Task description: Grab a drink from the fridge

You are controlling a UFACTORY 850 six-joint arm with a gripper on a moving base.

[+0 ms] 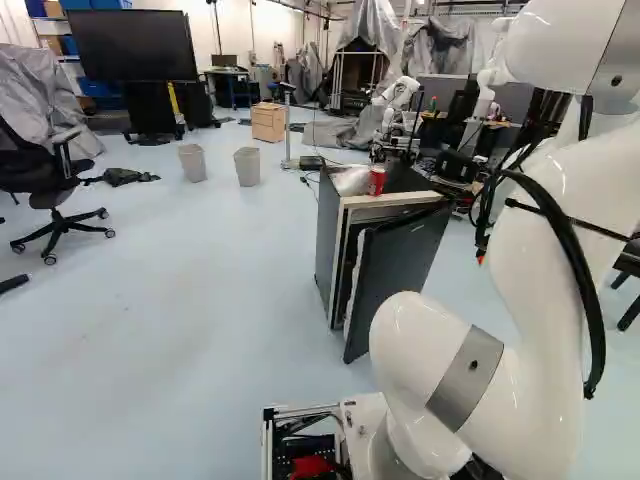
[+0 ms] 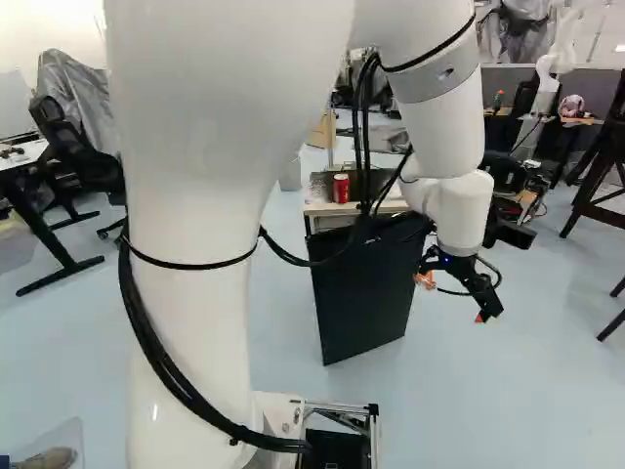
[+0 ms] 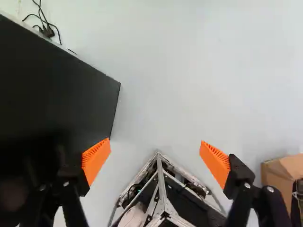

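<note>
Plainly, my two black fingers are standing wide apart, and their ribbed orange pads (image 3: 96, 158) are gripping nothing. My black gripper (image 2: 453, 299) is hanging right of the middle of the right base view, near the fridge. Between my fingers, the wrist view is showing a silver metal frame (image 3: 163, 204); beside one finger a flat black panel (image 3: 52, 87) of the fridge is spreading out, though I cannot tell whether it is door or body. Beyond my other finger a brown cardboard box (image 3: 279, 175) is showing.

At the centre of the left base view, the black fridge door (image 1: 395, 270) is standing ajar, leaning slightly and hiding most of the inside from me. Behind it the dark, pale-edged fridge body (image 1: 328, 240) is standing on the pale blue floor (image 1: 180, 310). On its top a red drink can (image 1: 377, 180) is standing upright, with a crumpled clear plastic bag (image 1: 350, 181) lying beside it; I cannot see any drinks inside.

Farther off, toward the upper left of the left base view, two grey waste bins (image 1: 247, 167) are standing apart, and a large black screen (image 1: 132, 46) is rising behind them.
</note>
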